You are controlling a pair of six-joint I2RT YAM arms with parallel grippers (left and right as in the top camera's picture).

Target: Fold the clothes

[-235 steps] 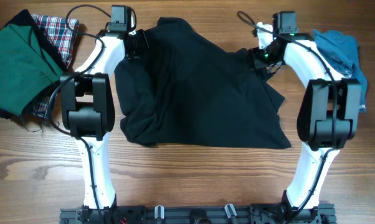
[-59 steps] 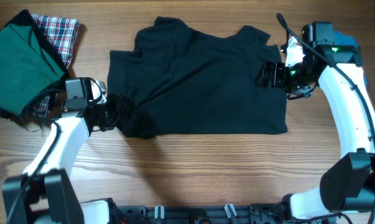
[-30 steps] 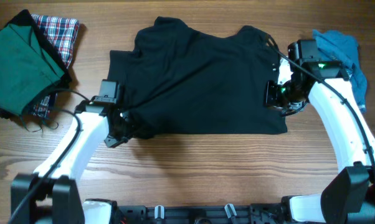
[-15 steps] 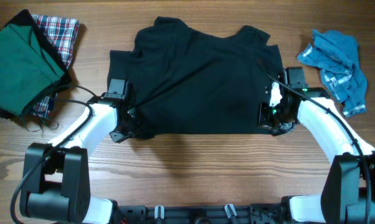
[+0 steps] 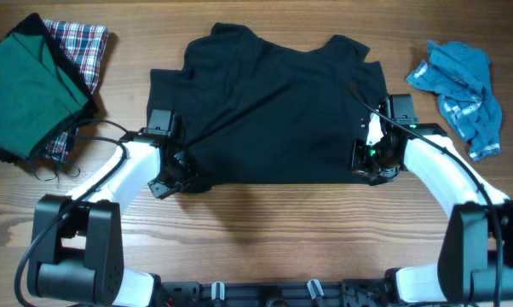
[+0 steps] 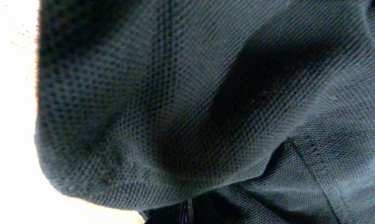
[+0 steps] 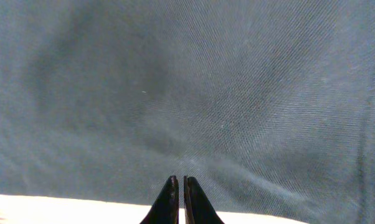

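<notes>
Right now we have the black shirt (image 5: 273,111) spread across the middle of the wooden table (image 5: 256,239). It lies mostly flat, but long creases run diagonally from its near left corner up toward the middle. Our left gripper (image 5: 178,176) sits at that near left corner, where the cloth is bunched into a small wad. Its jaws are closed, and the creases fanning out from it tell us it has the shirt pinched. From the left wrist we see almost nothing except black knit bulging close against the lens, with a pale strip of table down the left edge; the fingers themselves are nearly all hidden. Our right gripper (image 5: 363,164) rests at the near right corner of the shirt, at the hem. In the right wrist view its two fingers (image 7: 169,198) are pressed together tip to tip and point onto the cloth just past the hem, with a thin strip of table showing below. Whether a fold of cloth is caught between them we cannot tell. The smaller blue garment (image 5: 461,85) lies crumpled on the table to the right of the shirt, apart from it and near our right arm. At the far left, a green garment (image 5: 22,89) lies partly over a plaid cloth (image 5: 82,43), both well apart from the shirt.
</notes>
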